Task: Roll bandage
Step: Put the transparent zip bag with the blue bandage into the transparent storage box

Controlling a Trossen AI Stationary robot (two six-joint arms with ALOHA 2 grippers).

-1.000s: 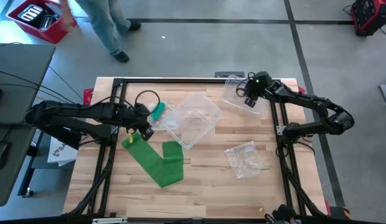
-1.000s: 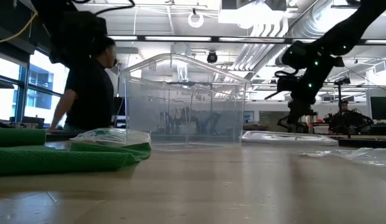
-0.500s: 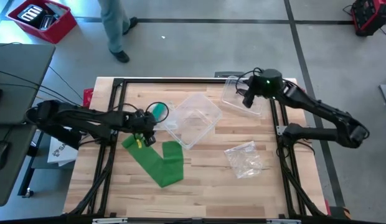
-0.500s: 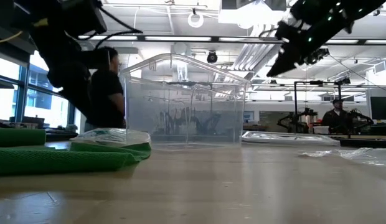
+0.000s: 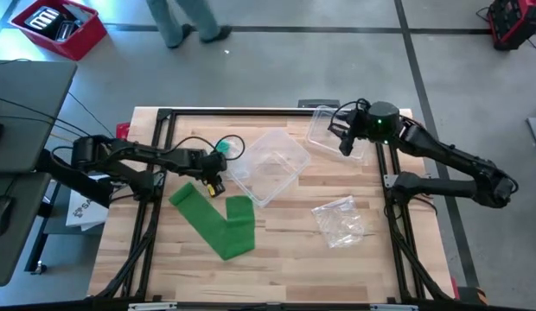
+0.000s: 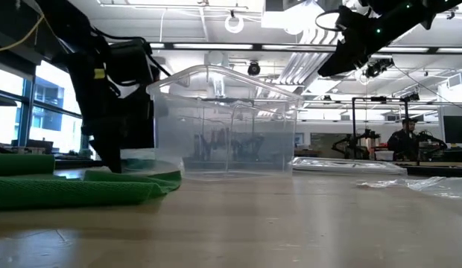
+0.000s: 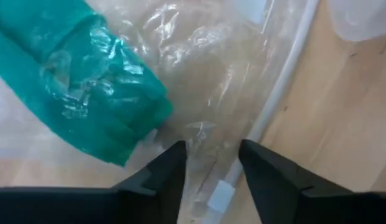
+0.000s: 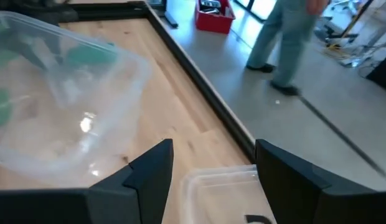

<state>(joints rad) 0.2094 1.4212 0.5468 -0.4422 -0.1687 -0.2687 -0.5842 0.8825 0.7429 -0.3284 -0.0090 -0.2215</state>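
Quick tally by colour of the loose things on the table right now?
Green: 1, the long flat green bandage strip
Teal: 1, the teal bandage roll in clear wrap
Clear: 3, the clear plastic tub, the clear plastic lid, the crumpled clear plastic bag
Total: 5

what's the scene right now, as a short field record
table: wooden top in a black frame
bandage: green strip lying unrolled, left of centre
box: clear, open, mid-table
lid: clear, at the far right
bag: crumpled clear plastic, right of the bandage
wrapped roll: teal, in clear plastic, left of the box
left gripper: open, low over the clear plastic beside the wrapped roll
right gripper: open, empty, raised above the lid
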